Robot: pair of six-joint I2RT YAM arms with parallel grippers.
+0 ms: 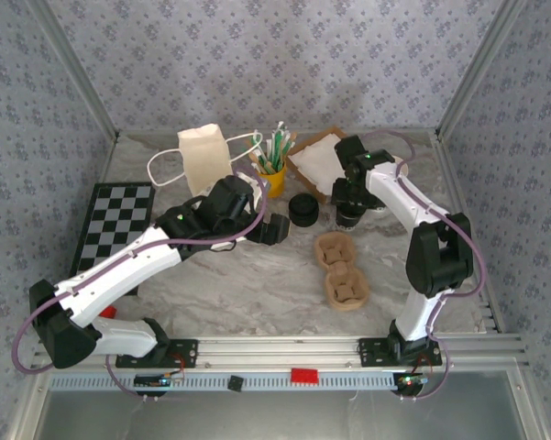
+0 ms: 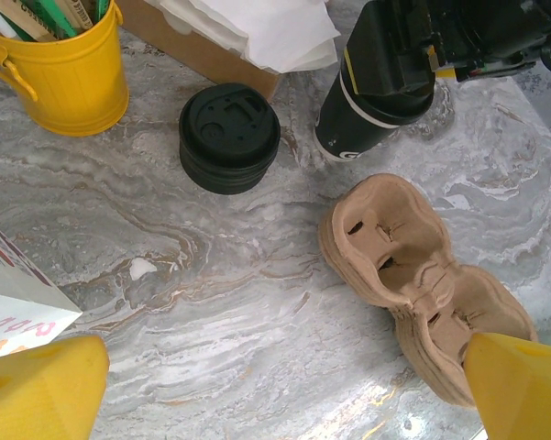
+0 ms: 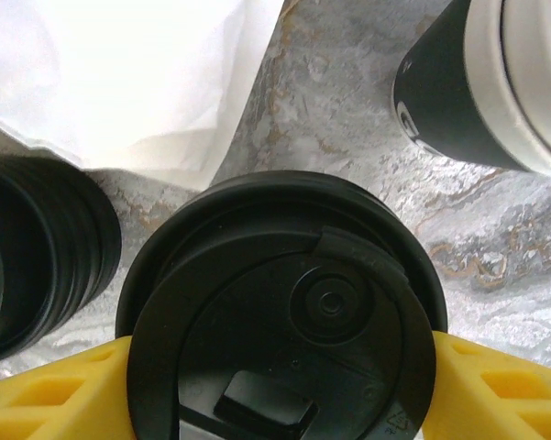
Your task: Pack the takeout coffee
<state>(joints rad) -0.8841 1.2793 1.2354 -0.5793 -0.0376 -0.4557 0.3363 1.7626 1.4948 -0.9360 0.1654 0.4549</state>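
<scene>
Left gripper point(image 2: 280, 394): spread wide, empty, hovering near the cup carrier point(image 2: 413, 275).
Right gripper point(image 3: 280, 380): fingers point(image 3: 495, 385) flank the lidded cup point(image 3: 284, 284), seemingly touching it; grip unclear.

A black takeout cup point(image 2: 367, 124) with a white band stands upright at the upper right of the left wrist view; its black lid point(image 3: 293, 312) is pressed on. Left of it sits a stack of black lids point(image 2: 229, 137). Below the cup a brown pulp carrier point(image 2: 413, 275) lies flat, both pockets facing up. A second dark cup point(image 3: 477, 82) stands at the upper right of the right wrist view.
</scene>
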